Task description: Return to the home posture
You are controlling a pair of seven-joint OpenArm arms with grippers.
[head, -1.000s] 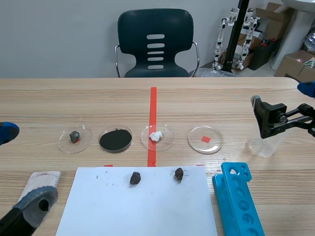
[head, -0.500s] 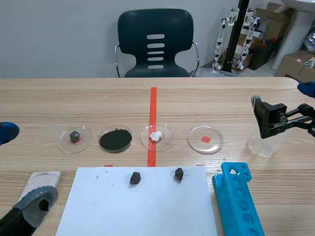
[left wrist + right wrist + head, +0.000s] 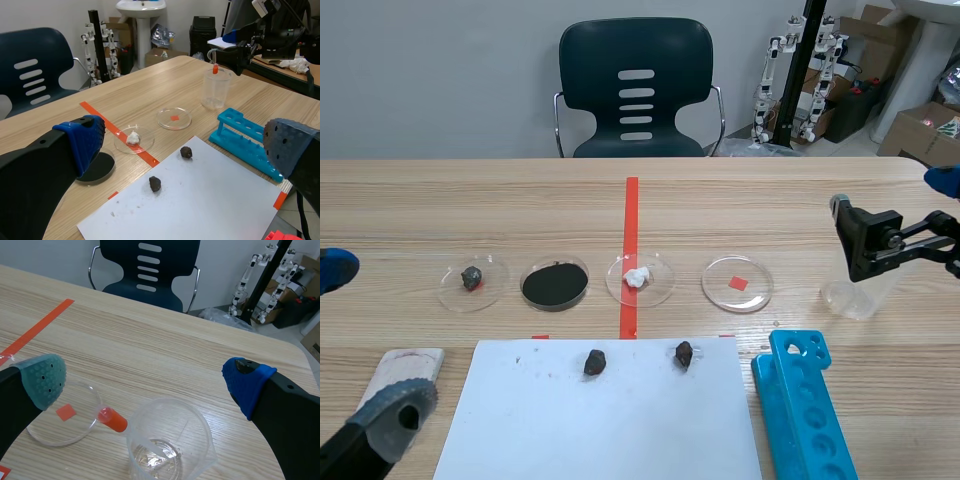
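Arms, two and both black, sit at opposite sides of the counter (image 3: pixel 770 200). The left arm (image 3: pixel 345 450) lies low at the near left corner, and the left claw (image 3: pixel 185 137) is spread wide with nothing between its blue pad and its grey one. Beside it lies one pale block (image 3: pixel 405 365). Four clear dishes (image 3: pixel 472 280) stand in a row: one holds a dark lump, one black powder, one a white lump, one shows a red square. One white sheet (image 3: pixel 600 420) carries two dark lumps (image 3: pixel 595 362). Next come one blue rack (image 3: pixel 805 400) and one clear beaker (image 3: pixel 850 295). The right arm (image 3: pixel 905 240) hangs over the beaker, and the right claw (image 3: pixel 146 380) is likewise spread and empty.
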